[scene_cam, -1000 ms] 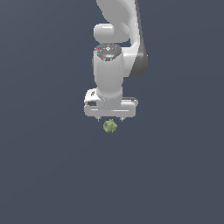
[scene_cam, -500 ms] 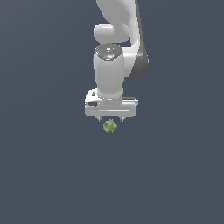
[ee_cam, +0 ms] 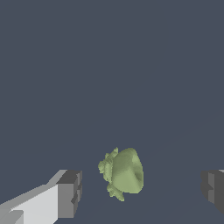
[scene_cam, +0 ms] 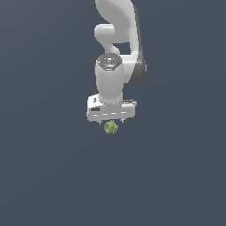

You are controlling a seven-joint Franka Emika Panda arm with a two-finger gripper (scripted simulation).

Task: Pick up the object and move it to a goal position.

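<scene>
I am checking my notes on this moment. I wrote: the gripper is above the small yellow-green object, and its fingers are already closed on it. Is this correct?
Not quite. The gripper is over the yellow-green object, but it is open: in the wrist view the fingers stand apart on either side of the object with clear gaps, touching nothing. The exterior view shows the object just below the gripper.

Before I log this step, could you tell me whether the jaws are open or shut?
Open. In the wrist view the gripper has its jaws spread wide, with clear gaps on both sides of the yellow-green object.
</scene>
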